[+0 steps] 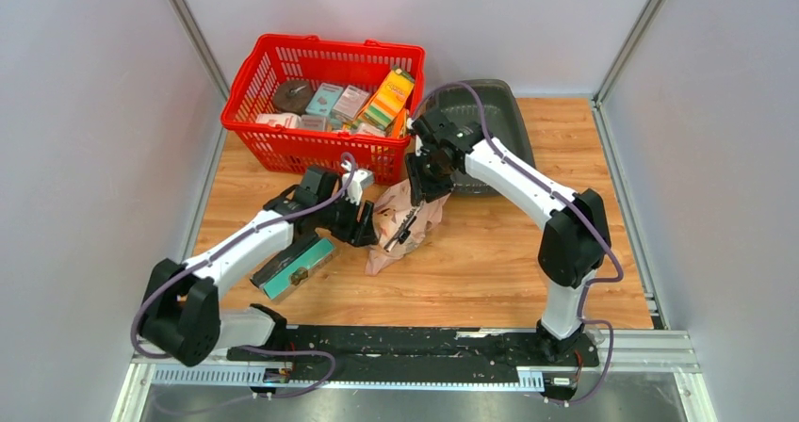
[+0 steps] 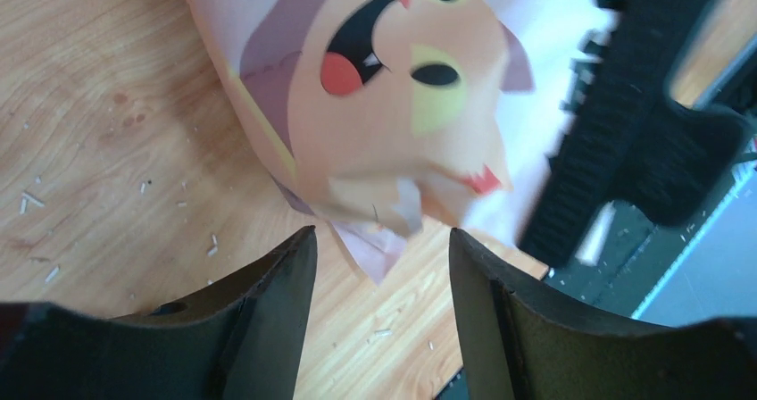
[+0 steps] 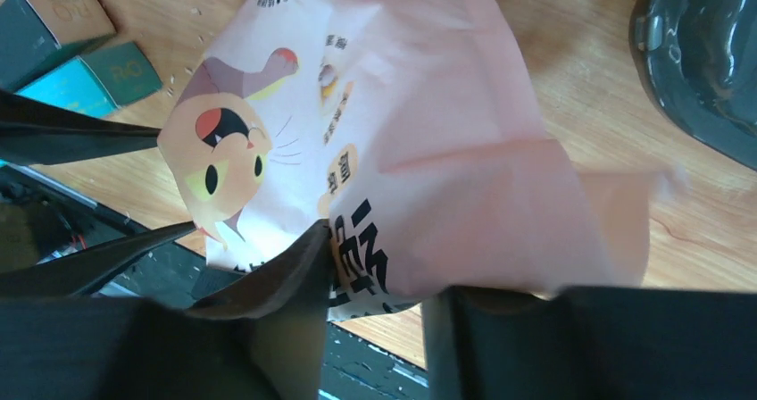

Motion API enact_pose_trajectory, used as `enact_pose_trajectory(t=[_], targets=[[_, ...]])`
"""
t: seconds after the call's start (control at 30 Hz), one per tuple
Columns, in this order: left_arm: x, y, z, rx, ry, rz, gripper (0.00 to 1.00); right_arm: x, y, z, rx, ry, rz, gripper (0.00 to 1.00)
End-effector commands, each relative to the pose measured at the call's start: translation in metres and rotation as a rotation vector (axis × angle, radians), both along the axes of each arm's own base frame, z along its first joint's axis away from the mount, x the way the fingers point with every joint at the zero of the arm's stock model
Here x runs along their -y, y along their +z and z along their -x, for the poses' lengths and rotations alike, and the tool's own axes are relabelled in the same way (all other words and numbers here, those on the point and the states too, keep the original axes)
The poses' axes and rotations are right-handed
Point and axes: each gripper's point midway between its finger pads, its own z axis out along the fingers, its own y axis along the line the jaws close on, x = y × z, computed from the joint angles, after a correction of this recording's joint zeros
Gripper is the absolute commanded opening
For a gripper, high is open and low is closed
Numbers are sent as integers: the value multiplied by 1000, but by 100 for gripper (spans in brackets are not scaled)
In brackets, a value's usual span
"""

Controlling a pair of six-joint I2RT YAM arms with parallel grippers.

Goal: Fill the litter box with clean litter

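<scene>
Two grippers are placed at the litter bag, which is propped on the wooden table near the dark grey, round-cornered plastic litter box. The right gripper is clamped on its top edge, and the left gripper is held spread wide at a bottom corner, nothing pinched. Soft crinkly film with loose granules inside is expected to sag and shift, so it's probably best taken by top edge plus bottom corner.
</scene>
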Motion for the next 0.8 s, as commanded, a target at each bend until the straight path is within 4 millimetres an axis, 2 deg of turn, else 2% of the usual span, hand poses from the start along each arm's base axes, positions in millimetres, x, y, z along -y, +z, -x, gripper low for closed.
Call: enact_pose_trajectory(t=[0.0, 0.1, 0.17, 0.27, 0.37, 0.4, 0.47, 0.5, 0.57, 0.63, 0.67, 0.7, 0.77], targets=[[-7, 29, 17, 51, -44, 41, 65, -14, 11, 22, 73, 184, -70, 31], [-15, 46, 25, 85, -51, 47, 65, -14, 21, 31, 107, 274, -112, 16], [-19, 60, 30, 124, -62, 52, 65, -11, 37, 39, 152, 335, -149, 8], [-24, 74, 33, 172, -76, 50, 65, -14, 65, 57, 242, 523, -229, 7], [-32, 85, 33, 184, -72, 41, 65, -24, 96, 56, 436, 733, -284, 2], [-35, 88, 31, 202, -78, 29, 65, -28, 105, 62, 465, 821, -320, 2], [-40, 95, 31, 243, -108, 0, 65, -36, 127, 59, 609, 1010, -345, 1], [-42, 96, 31, 258, -118, -11, 65, -40, 133, 64, 621, 1072, -376, 0], [-47, 97, 33, 294, -145, -38, 65, -52, 148, 56, 702, 1170, -394, 0], [-51, 92, 33, 303, -160, -66, 66, -55, 149, 68, 650, 1247, -438, 0], [-53, 90, 34, 308, -171, -80, 65, -64, 153, 60, 675, 1299, -440, 0], [-54, 89, 34, 312, -170, -87, 66, -58, 146, 72, 591, 1330, -450, 0], [-56, 89, 36, 320, -175, -91, 65, -60, 147, 71, 578, 1376, -450, 1]])
